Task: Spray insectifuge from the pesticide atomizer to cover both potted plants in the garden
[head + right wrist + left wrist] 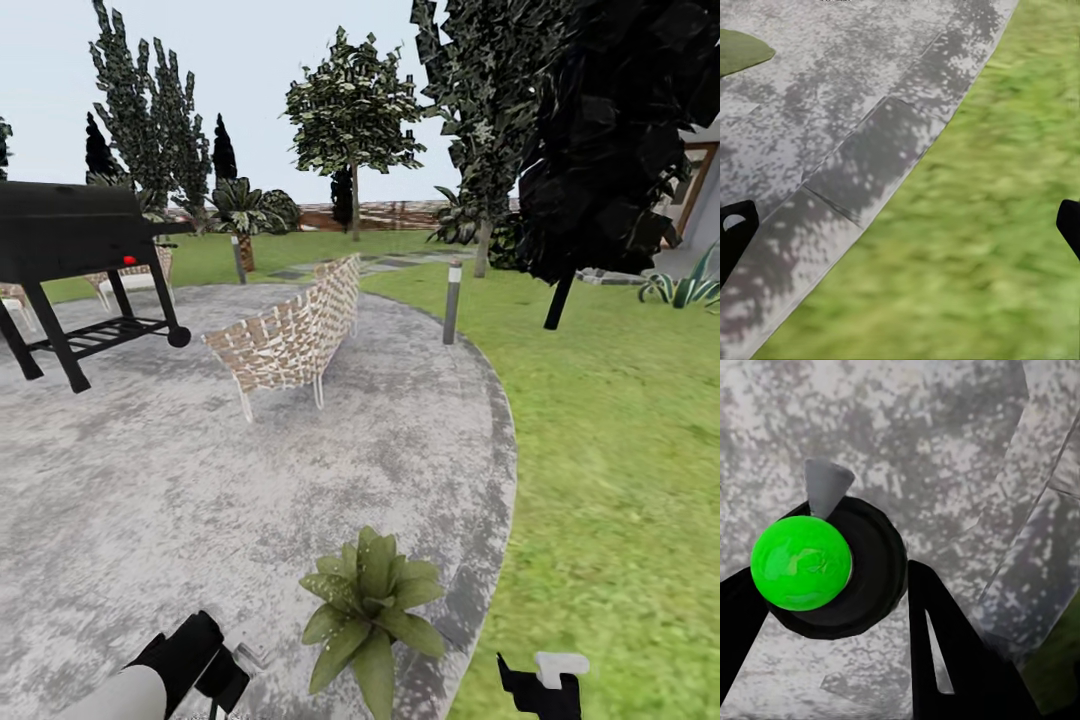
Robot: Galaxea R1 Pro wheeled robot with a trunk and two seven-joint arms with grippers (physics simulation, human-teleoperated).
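Pinching the pesticide atomizer (810,566), the left pincer (832,660) hangs beside the potted plant (372,610); right pincer (900,225) spread above the patio (150,470) edge.

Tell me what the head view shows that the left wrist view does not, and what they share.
Head view alone: a potted plant near the patio's edge, a black grill, a woven chair and trees.

Left wrist view alone: the left gripper shut on the pesticide atomizer, seen end on, with its bright green round part and small grey cone.

Both: the mottled grey patio and some lawn.
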